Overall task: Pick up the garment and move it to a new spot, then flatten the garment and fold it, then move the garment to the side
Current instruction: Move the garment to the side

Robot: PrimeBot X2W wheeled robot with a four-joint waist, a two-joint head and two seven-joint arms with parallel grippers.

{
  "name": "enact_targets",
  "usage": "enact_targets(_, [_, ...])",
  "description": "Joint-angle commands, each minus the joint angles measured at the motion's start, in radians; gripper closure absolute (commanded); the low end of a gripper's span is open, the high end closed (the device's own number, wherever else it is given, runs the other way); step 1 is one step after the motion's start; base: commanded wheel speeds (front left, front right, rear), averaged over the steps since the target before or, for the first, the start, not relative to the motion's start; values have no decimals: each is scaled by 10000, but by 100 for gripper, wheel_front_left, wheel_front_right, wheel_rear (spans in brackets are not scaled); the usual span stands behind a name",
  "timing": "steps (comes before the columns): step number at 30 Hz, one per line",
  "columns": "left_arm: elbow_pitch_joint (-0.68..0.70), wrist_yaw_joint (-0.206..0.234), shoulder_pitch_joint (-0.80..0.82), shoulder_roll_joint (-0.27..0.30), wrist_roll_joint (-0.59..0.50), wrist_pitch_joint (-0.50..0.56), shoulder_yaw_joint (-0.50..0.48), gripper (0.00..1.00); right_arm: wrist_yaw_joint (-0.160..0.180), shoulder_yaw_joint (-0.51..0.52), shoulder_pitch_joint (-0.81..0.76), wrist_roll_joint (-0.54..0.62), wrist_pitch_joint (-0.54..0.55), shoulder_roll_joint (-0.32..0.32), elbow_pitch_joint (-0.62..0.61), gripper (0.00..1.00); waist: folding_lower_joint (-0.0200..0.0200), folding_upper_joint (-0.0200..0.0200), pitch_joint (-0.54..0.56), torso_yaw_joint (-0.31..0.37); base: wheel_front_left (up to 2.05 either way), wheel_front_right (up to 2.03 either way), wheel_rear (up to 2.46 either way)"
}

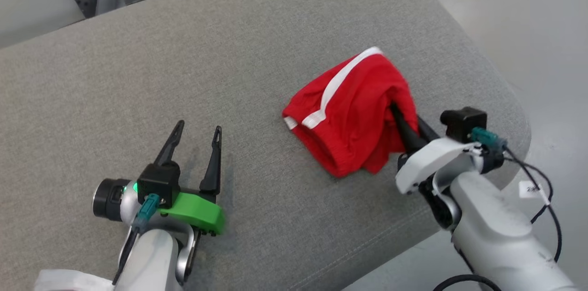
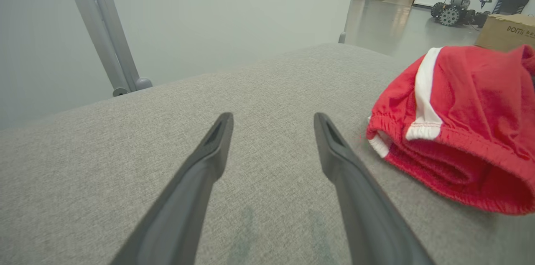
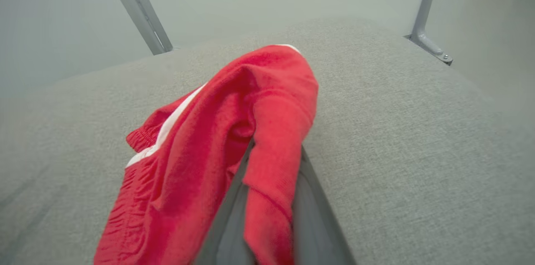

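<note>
My right gripper (image 1: 398, 114) clamps the red shorts (image 1: 349, 116) on the cushion (image 1: 183, 52). My left gripper (image 1: 199, 125) is spread wide, with a box (image 2: 505, 31) beyond.

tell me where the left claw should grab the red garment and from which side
Take the gathered elastic edge of the crumpled red fabric garment with white stripes. Come in from the robot's left, low over the grey fabric cushion: that edge faces the open left claw and stands up as a thick fold, while the right claw is shut on the opposite side.
</note>
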State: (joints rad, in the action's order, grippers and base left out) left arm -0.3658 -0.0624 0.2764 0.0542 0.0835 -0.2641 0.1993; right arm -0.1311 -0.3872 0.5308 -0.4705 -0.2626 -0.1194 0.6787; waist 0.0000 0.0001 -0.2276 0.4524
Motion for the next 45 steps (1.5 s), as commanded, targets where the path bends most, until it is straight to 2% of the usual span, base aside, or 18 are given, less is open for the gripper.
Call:
enact_targets(1, [108, -42, 262, 213, -145, 0, -81, 0, 7, 262, 519, 204, -31, -180, 137, 100, 0, -1, -1391, -1046, 0, 0, 0])
enact_targets(8, [314, -60, 872, 600, -568, -1, -158, 0, 9, 2161, 2132, 755, -31, -1237, 1360, 100, 0, -1, -2743, -1996, 0, 0, 0])
enact_targets(14, [486, 15, 1188, 770, -683, -1, -169, 0, 10, 3586, 2673, 1465, -29, -1936, 2481, 100, 0, -1, -3209, -2392, 0, 0, 0])
enact_targets(15, [478, 32, 1176, 785, -672, 0, -188, 0, 10, 3828, 2718, 1566, -31, -1994, 2715, 67, 0, -1, -3216, -2406, 0, 0, 0])
enact_targets(16, [449, 42, 1164, 791, -653, 3, -199, 0, 10, 4105, 2730, 1655, -31, -2059, 2998, 0, 0, -1, -3203, -2417, 0, 0, 0])
enact_targets(18, [415, 59, 1148, 785, -639, 6, -203, 0, 10, 4338, 2737, 1802, -31, -2116, 3219, 0, 0, -1, -3170, -2419, 0, 0, 0])
enact_targets(22, [260, 100, 1031, 696, -564, 13, -154, 0, 12, 5716, 2540, 2551, -31, -2465, 3547, 0, 0, -1, -2898, -2400, 0, 0, 0])
enact_targets(25, [230, 126, 924, 574, -475, 14, -164, 0, 12, 6798, 2223, 3354, -31, -2503, 2990, 0, 0, -1, -2573, -2377, 0, 0, 0])
enact_targets(29, [222, 193, 735, 412, -296, 10, -273, 0, 12, 7490, 1687, 4158, -31, -1956, 1558, 0, 0, -1, -2007, -2366, 0, 0, 0])
enact_targets(32, [234, 265, 573, 311, -131, 5, -456, 0, 11, 7202, 1175, 4408, -31, -1331, 411, 0, 0, -1, -1532, -2395, 0, 0, 0])
enact_targets(37, [135, 432, 128, 186, 104, 5, -934, 0, 12, 5636, 132, 3949, -31, -560, -961, 0, 0, -1, -733, -2598, 0, 0, 0])
enact_targets(41, [23, 553, -221, 131, 179, 5, -1381, 0, 11, 4465, -683, 3491, -31, -246, -1655, 0, 0, -1, -185, -2867, 0, 0, 0])
enact_targets(45, [-155, 613, -633, 83, 274, 5, -1772, 0, 11, 4048, -1317, 3112, -31, 47, -2021, 0, 0, -1, 329, -3173, 0, 0, 0])
